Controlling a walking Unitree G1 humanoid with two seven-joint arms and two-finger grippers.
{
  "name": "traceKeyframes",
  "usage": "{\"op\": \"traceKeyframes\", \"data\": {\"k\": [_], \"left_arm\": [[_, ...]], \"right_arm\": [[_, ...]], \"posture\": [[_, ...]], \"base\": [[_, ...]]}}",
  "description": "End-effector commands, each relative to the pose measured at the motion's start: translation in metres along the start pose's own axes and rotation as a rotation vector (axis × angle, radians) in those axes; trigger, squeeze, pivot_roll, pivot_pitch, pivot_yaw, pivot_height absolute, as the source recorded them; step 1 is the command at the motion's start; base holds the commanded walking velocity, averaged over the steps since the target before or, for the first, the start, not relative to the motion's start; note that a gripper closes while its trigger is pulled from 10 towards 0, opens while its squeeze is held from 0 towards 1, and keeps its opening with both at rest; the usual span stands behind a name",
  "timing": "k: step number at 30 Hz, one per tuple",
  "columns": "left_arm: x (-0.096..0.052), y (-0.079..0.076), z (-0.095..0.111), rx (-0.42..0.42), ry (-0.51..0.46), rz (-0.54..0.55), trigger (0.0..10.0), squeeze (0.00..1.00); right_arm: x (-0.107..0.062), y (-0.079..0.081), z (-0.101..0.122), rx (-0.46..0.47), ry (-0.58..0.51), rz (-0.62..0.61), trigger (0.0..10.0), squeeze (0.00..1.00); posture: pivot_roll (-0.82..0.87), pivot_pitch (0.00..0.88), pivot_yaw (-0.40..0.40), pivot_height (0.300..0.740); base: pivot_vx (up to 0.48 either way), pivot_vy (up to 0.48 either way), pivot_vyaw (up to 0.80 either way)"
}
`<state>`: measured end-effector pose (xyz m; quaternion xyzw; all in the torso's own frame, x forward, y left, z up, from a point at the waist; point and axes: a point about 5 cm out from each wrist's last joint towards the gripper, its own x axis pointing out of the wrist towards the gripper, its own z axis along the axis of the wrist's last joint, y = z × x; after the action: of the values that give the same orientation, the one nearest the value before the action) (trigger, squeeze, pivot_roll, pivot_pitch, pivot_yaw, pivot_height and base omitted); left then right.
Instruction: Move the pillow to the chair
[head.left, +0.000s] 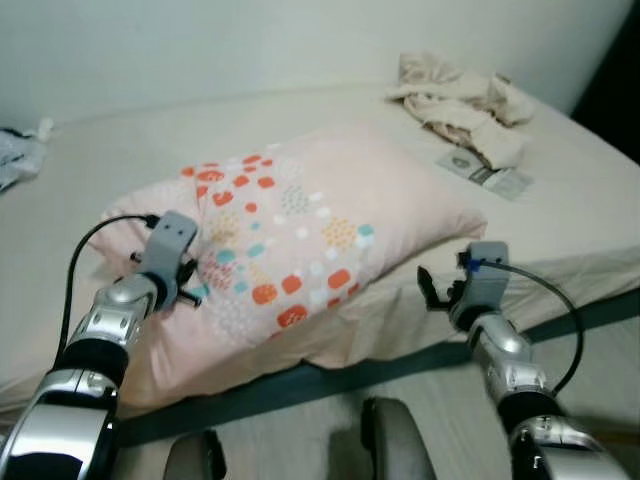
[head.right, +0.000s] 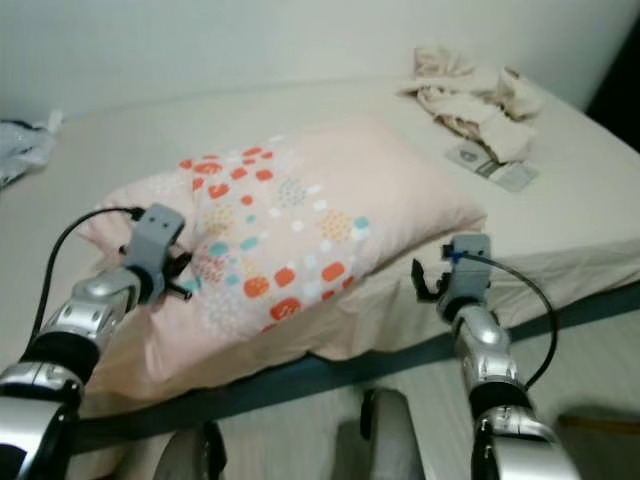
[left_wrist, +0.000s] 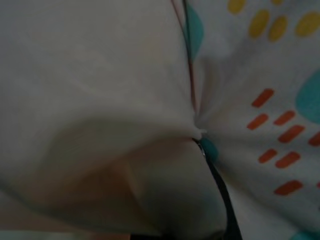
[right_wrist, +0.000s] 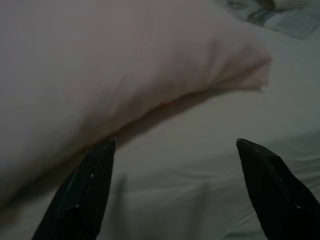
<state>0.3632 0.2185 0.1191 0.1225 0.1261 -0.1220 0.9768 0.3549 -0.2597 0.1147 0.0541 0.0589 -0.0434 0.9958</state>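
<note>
Lying on the bed (head.left: 560, 215), the pillow (head.left: 300, 240) sits crosswise near the front edge, pale pink with a patch of orange, teal and yellow marks on its top face. Its near long side overhangs the mattress edge slightly.

Left gripper (head.left: 192, 285): pressed against the pillow's left side, low on the patterned area. Left wrist view shows fabric bunched into a pucker right at the camera, with one dark finger (left_wrist: 220, 195) edge running along the fold. Cannot tell from any view whether the fingers are closed on the cloth or only pushed into it.

Right gripper (head.left: 432, 290): hanging just off the bed's front edge, near the pillow's right front corner but apart from it. Right wrist view shows both black fingers (right_wrist: 85, 192) spread wide, with bare sheet between them; the pillow's side and corner lie beyond the fingertips, untouched.

Elsewhere on the bed: a crumpled cream cloth (head.left: 460, 100) at the far right, well apart from the pillow, with a flat printed packet (head.left: 485, 172) just in front of it. A pale crinkled item (head.left: 18, 155) at the far left edge, too blurred to identify.
</note>
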Motion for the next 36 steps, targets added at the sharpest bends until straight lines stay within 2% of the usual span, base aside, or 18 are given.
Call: {"op": "traceKeyframes", "data": {"k": [1,3,6,7,10,11,13,16,20,23,24,25,26,27,29,32,35,36], "left_arm": [[-0.002,-0.013,-0.013,-0.039,0.001,-0.030,0.0,0.00],[-0.004,-0.013,-0.015,-0.045,-0.010,-0.020,0.0,0.00],[-0.011,-0.009,-0.019,-0.032,-0.031,0.017,0.0,0.00],[-0.011,-0.009,-0.019,-0.032,-0.031,0.017,0.0,0.00],[-0.019,-0.004,-0.021,-0.033,-0.044,0.049,0.0,0.00],[-0.019,-0.004,-0.021,-0.033,-0.044,0.049,0.0,0.00],[-0.024,-0.001,-0.022,-0.019,-0.053,0.068,0.0,0.00],[-0.026,0.000,-0.022,-0.004,-0.059,0.076,0.0,0.00],[-0.029,-0.001,-0.015,0.040,-0.096,0.105,0.0,0.00],[-0.029,-0.001,-0.013,0.042,-0.102,0.105,0.0,0.00],[-0.029,-0.004,-0.011,0.041,-0.106,0.091,0.0,0.00],[-0.028,-0.009,-0.011,0.042,-0.103,0.057,0.0,0.00],[-0.028,-0.009,-0.011,0.042,-0.103,0.057,0.0,0.00],[-0.028,-0.015,-0.012,0.046,-0.093,0.015,0.0,0.00],[-0.029,-0.025,-0.014,0.076,-0.077,-0.053,0.0,0.00],[-0.029,-0.027,-0.014,0.082,-0.073,-0.066,0.0,0.00],[-0.030,-0.028,-0.014,0.084,-0.071,-0.067,0.0,0.00],[-0.030,-0.028,-0.014,0.084,-0.071,-0.067,0.0,0.00]], "right_arm": [[0.003,-0.004,0.001,0.102,0.025,-0.016,10.0,1.00],[0.005,-0.004,0.005,0.135,0.021,-0.014,10.0,1.00],[0.008,-0.004,0.012,0.278,-0.010,-0.008,10.0,1.00],[0.008,-0.004,0.012,0.278,-0.010,-0.008,10.0,1.00],[0.010,-0.005,0.016,0.426,-0.052,0.003,10.0,1.00],[0.010,-0.005,0.016,0.426,-0.052,0.003,10.0,1.00],[0.011,-0.004,0.018,0.525,-0.063,0.018,10.0,1.00],[0.012,-0.002,0.018,0.560,-0.058,0.034,10.0,1.00],[0.017,0.011,0.021,0.642,-0.043,0.076,10.0,1.00],[0.018,0.015,0.022,0.653,-0.040,0.088,10.0,1.00],[0.020,0.025,0.023,0.648,-0.027,0.136,10.0,0.87],[0.023,0.040,0.023,0.611,0.000,0.192,10.0,0.15],[0.023,0.040,0.023,0.611,0.000,0.192,10.0,0.15],[0.024,0.052,0.021,0.573,0.030,0.237,10.0,0.00],[0.026,0.068,0.017,0.511,0.084,0.237,10.0,0.00],[0.026,0.071,0.015,0.503,0.103,0.219,10.0,0.00],[0.028,0.087,0.016,0.517,0.115,0.262,10.0,0.00],[0.028,0.087,0.016,0.517,0.115,0.262,10.0,0.00]], "posture": [[-0.04,0.216,-0.015,0.561],[-0.03,0.229,-0.019,0.561],[0.00,0.250,-0.023,0.561],[0.00,0.250,-0.023,0.561],[0.03,0.261,-0.024,0.561],[0.03,0.261,-0.024,0.561],[0.03,0.264,-0.024,0.561],[0.04,0.263,-0.023,0.561],[0.06,0.273,-0.021,0.561],[0.06,0.279,-0.015,0.561],[0.06,0.281,-0.011,0.561],[0.07,0.287,-0.009,0.561],[0.07,0.287,-0.009,0.561],[0.07,0.289,-0.008,0.561],[0.08,0.295,-0.006,0.561],[0.08,0.298,-0.004,0.561],[0.08,0.304,-0.004,0.561],[0.08,0.304,-0.004,0.561]], "base": [[0.000,0.000,0.00],[0.000,0.000,0.00],[0.000,0.000,0.00],[0.000,0.000,0.00],[0.000,0.000,0.00],[0.000,0.000,0.00],[0.000,0.000,0.00],[0.000,0.000,0.00],[0.000,0.000,0.00],[0.000,0.000,0.00],[0.000,0.000,0.00],[0.000,0.000,0.00],[0.000,0.000,0.00],[0.000,0.000,0.00],[0.000,0.000,0.00],[0.000,0.000,0.00],[0.000,0.000,0.00],[0.000,0.000,0.00]]}}
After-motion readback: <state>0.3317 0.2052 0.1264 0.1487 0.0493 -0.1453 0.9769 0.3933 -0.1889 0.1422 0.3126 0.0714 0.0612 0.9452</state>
